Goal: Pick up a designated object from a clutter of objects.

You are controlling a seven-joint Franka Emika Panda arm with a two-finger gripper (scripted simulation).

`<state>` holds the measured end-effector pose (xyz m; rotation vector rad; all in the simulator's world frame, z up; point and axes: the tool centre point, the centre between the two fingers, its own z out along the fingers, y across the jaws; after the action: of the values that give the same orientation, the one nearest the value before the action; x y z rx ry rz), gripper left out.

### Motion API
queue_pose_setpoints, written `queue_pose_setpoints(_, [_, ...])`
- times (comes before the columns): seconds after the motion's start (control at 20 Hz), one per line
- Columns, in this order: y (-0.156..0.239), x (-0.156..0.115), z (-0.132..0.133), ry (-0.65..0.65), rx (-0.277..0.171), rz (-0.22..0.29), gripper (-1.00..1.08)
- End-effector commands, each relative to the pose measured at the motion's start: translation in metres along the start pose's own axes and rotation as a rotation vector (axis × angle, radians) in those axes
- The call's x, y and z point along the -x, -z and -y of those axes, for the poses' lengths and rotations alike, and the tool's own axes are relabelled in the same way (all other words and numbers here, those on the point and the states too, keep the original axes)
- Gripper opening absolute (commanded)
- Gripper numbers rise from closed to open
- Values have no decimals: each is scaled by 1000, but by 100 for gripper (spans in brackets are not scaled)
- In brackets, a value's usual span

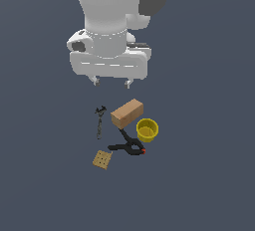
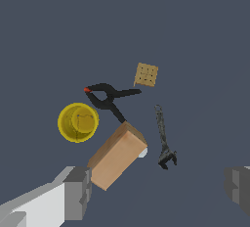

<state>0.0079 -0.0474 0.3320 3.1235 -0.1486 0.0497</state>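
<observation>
The designated object, a small flat tan square tile with dark dots (image 1: 102,160) (image 2: 146,75), lies flat at the near edge of the clutter of objects, just beside the black clamp's handles. My gripper (image 1: 112,81) (image 2: 158,192) hangs open high above the floor, over the far side of the group beyond the brown box. Nothing is between its grey fingers (image 2: 77,192). The tile is well apart from the gripper, with the box and clamp in between.
A brown box (image 1: 127,113) (image 2: 117,155) lies by a yellow cup (image 1: 147,130) (image 2: 78,122). A black clamp with red tips (image 1: 128,147) (image 2: 107,97) lies between them and the tile. A dark metal wrench (image 1: 99,121) (image 2: 163,138) lies at the exterior view's left.
</observation>
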Motion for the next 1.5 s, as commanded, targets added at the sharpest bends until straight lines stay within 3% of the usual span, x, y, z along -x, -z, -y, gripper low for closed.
queue_pose_setpoints(0.0, [-6,-5,-1,-6,-1,2,100])
queue_pose_setpoints(0.5, [-55,-46,-8,-52,-6,9,100])
queue_pose_setpoints(1.0, [-142,-93,-22,-119,-10,20,100])
queue_pose_setpoints(1.45, [-223,-117,-35,-175,-10,28,100])
